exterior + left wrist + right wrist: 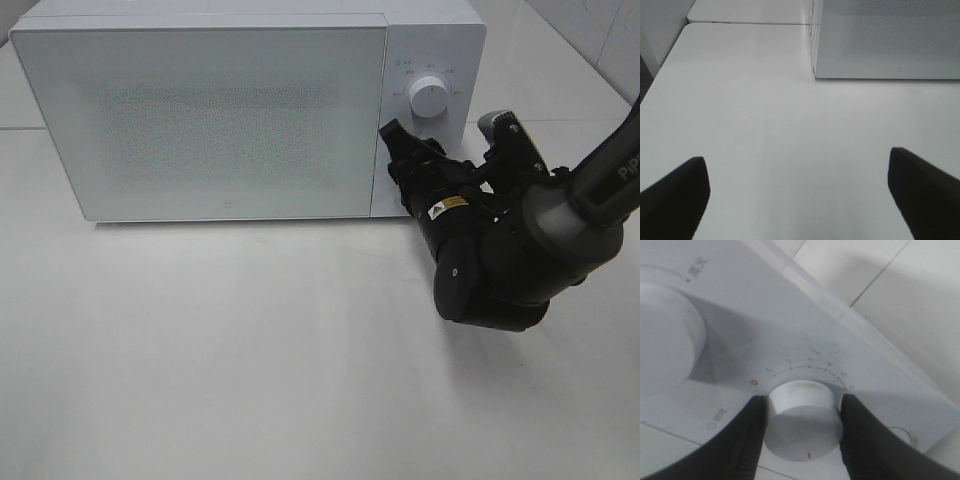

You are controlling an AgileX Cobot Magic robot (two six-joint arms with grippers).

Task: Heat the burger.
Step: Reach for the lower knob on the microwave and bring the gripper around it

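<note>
Microwave [200, 110] door was shut, upper left of high view; burger not visible, prob inside. Right jaws pinched timer knob [802, 425], so setting time prob remained. Left jaws wide, empty, over tabletop [765, 125]

Overhead view, low wrist views, all share microwave [200, 110]
</note>
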